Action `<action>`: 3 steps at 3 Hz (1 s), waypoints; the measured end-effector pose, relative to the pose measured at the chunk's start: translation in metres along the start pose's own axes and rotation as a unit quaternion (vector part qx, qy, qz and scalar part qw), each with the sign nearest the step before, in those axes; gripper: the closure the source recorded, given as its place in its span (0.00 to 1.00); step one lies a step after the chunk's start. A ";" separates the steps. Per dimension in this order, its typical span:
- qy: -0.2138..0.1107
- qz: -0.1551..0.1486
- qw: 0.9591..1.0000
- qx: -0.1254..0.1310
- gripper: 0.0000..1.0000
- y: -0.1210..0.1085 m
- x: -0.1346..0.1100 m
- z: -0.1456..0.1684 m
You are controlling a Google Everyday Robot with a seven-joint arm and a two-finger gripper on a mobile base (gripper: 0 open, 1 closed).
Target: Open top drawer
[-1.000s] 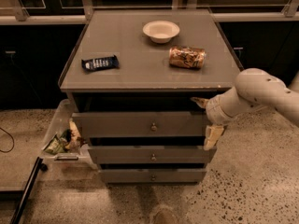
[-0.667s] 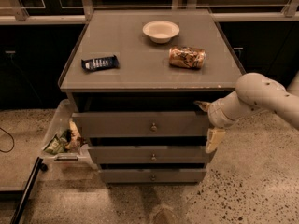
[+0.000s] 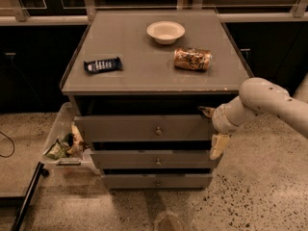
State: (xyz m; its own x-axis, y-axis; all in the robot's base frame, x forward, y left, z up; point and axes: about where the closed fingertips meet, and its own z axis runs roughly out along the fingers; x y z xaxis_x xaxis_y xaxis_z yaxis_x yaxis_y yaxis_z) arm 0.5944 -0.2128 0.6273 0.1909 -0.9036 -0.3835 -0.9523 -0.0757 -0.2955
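The gripper (image 3: 212, 129) sits at the right end of the top drawer (image 3: 139, 128), its fingers spread wide: one tip at the drawer's upper right corner, the other hanging beside the drawer below. The top drawer, mid-frame, juts slightly out from under the counter (image 3: 139, 76). On the counter, a white bowl (image 3: 165, 32) looks empty. A clear bin (image 3: 60, 134) at lower left holds wrappers.

The gripper (image 3: 208, 133) is sitting at the right end of the top drawer (image 3: 125, 128). Its fingers (image 3: 217, 146) are spread wide, one by the front's upper corner and one by its lower. Left of the fingers, the knob (image 3: 158, 130) is showing. Above them, a can (image 3: 192, 59), a bowl (image 3: 165, 32) and a dark wrapper (image 3: 102, 64) are lying on the worktop (image 3: 139, 76).
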 end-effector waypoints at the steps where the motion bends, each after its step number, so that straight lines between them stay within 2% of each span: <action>1: 0.000 0.000 1.000 0.000 0.20 0.000 0.000 0.000; 3: -0.020 -0.008 1.000 -0.010 0.66 0.011 -0.009 -0.010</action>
State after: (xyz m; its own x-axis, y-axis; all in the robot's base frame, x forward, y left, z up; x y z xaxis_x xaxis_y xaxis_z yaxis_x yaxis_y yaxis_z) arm 0.5802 -0.2101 0.6361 0.2146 -0.8847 -0.4138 -0.9538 -0.0988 -0.2836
